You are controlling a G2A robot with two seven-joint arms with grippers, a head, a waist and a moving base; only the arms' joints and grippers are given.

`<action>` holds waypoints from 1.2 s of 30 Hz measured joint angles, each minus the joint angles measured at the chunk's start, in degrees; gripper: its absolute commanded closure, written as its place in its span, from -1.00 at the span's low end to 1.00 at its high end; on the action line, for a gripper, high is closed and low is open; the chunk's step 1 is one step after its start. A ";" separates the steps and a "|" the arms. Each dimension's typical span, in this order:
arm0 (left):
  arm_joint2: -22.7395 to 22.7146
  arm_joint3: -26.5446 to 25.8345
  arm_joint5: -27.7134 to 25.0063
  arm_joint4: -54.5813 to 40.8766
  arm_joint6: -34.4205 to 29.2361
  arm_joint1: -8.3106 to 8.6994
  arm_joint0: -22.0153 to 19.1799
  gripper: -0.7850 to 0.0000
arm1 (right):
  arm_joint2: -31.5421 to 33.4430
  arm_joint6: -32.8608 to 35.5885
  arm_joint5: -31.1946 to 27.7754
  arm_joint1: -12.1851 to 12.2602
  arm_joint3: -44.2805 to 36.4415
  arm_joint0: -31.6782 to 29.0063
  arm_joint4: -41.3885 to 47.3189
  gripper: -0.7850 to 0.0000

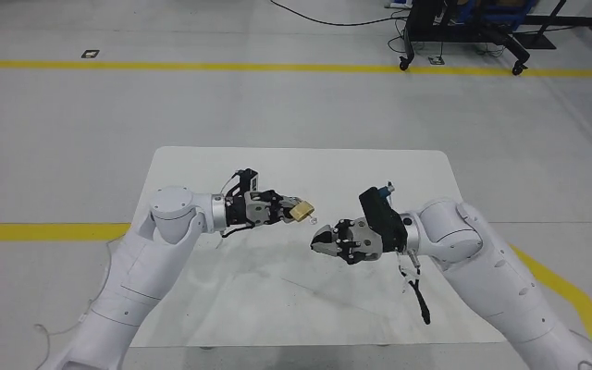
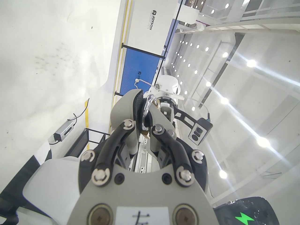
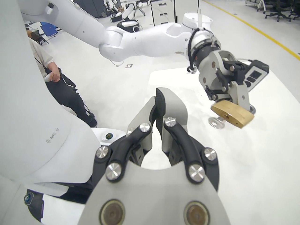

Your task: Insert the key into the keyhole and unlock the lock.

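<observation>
My left pincer (image 3: 232,99) is closed on the lock (image 3: 233,114), clamping the brass body near its top and holding it well above the desk (image 3: 257,153), bottom face tipped toward my other arm. My right pincer (image 3: 160,99) is closed with its pads pressed together and nothing between them. It sits near the lock but apart from it. The key (image 3: 216,121) hangs at the lock's lower face, its round silver bow sticking out. I judge the blade to be already in the keyhole, which leaves the turn as the step in hand. To do that well, the right pincer should open and come in along the line of the key. It should take the bow across its flat faces, not its edge, and rotate about the blade's own axis without any sideways pull. The left pincer must keep its clamp firm so the body does not spin with the key. A grip too near the tip of the bow risks slipping or levering the key out. Several points could not be confirmed. The keyhole is covered by the key and the lock's edge, so I cannot tell how deep the blade sits. The shackle (image 2: 145,112) is partly masked by my left fingers, and whether it is latched cannot be told.
</observation>
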 measured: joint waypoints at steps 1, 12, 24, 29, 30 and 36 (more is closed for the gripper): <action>0.05 0.00 0.01 -0.05 -0.09 0.00 -0.01 1.00 | -0.38 0.29 0.00 0.00 0.50 0.40 0.43 1.00; 0.37 -0.16 0.13 -0.22 -1.21 0.19 0.01 1.00 | -2.22 -0.78 0.00 -0.16 5.79 3.50 2.52 1.00; 0.85 -0.42 -0.36 -0.06 -2.39 0.36 -0.14 1.00 | -4.79 -2.47 0.00 -0.93 10.30 6.79 1.73 1.00; 0.45 -0.47 -1.04 -0.38 -0.54 0.37 -0.01 1.00 | -4.48 -3.46 0.00 -1.03 10.25 7.61 -0.06 0.58; 0.20 -0.50 -1.42 -0.70 0.47 0.33 0.11 1.00 | -4.01 -4.11 0.00 -0.99 9.43 7.44 -0.69 0.09; -0.61 -1.11 -2.62 -3.13 8.02 -0.11 1.25 1.00 | -1.12 -8.75 0.00 -0.67 4.71 5.28 -4.81 -1.00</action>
